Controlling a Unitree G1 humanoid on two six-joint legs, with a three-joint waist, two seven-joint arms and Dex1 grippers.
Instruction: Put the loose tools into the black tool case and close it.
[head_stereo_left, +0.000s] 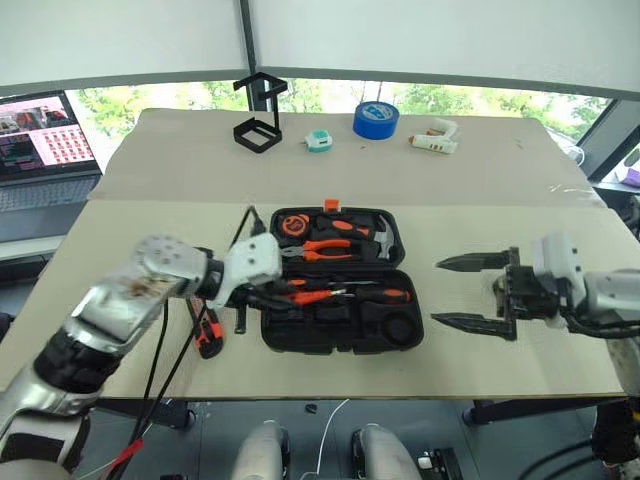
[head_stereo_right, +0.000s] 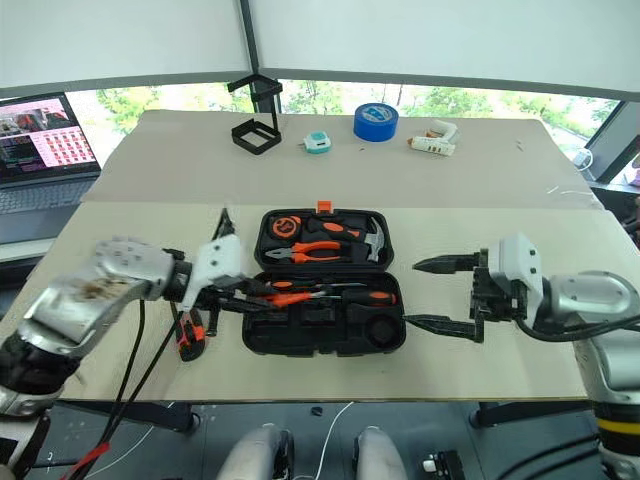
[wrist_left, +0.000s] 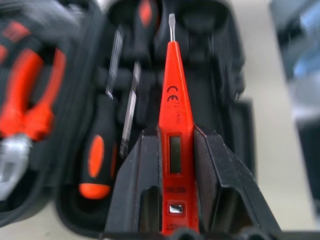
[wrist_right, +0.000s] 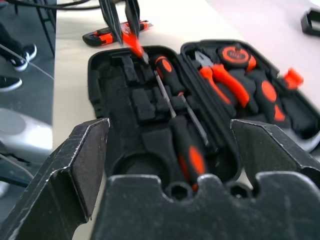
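A: Beige tabletop (head_stereo_left: 480, 190) under a window; laptop (head_stereo_left: 40, 150) at the far left edge. Lying open near the front edge: black tool case (head_stereo_left: 405, 335), small orange latch (head_stereo_left: 331, 204) on the far rim.

B: Legible markings?

A: On the slim orange tester screwdriver (wrist_left: 175, 125): "CE" stamped on the body, small display window below it. Further print near the butt too blurred to read. No other readable text on the case or tools.

B: Left gripper (wrist_left: 175, 150) condition?

A: Clamped on the tester screwdriver, one finger on each flat side, blade tip pointing out over the case's near half. Held above the recesses, not seated.

B: Right gripper (head_stereo_left: 465, 292)?

A: Spread wide, holding nothing, just beside the case's right end, fingers pointing toward it.

B: Remaining task items?

A: Two orange-and-black-handled screwdrivers (head_stereo_left: 330, 294) lying in the case's near half. Utility knife (head_stereo_left: 207, 335) on the table just left of the case, beneath the left arm. Far half: pliers (head_stereo_left: 325, 250) and hammer (head_stereo_left: 375, 240) seated.
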